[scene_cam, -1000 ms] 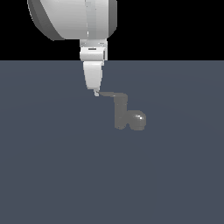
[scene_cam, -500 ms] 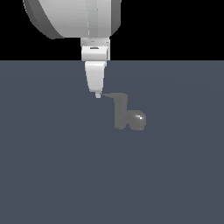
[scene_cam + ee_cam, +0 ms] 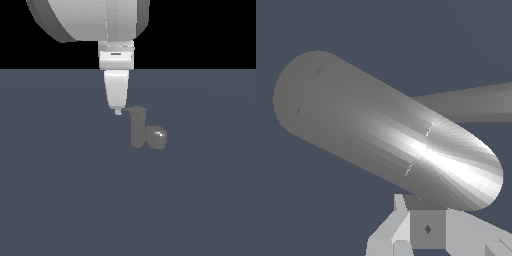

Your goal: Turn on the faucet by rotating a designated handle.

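Note:
The faucet is a short dull-grey upright cylinder with a glossy bulb at its base on the exterior view's right. Its thin handle sticks out from the cylinder's top toward the exterior view's left. My gripper hangs straight down from the white arm, its tip touching the handle's free end. The fingers look pressed together with nothing held. In the wrist view the faucet fills the frame as a thick shiny cylinder just beyond my gripper. A thinner grey bar shows behind it.
The faucet stands on a flat dark blue-grey floor. The big white arm link hangs over the scene at the top. No other objects show.
My gripper has shifted toward the exterior view's right and slightly down. The handle now looks shorter, swung round with the fingertip. The faucet body has not moved.

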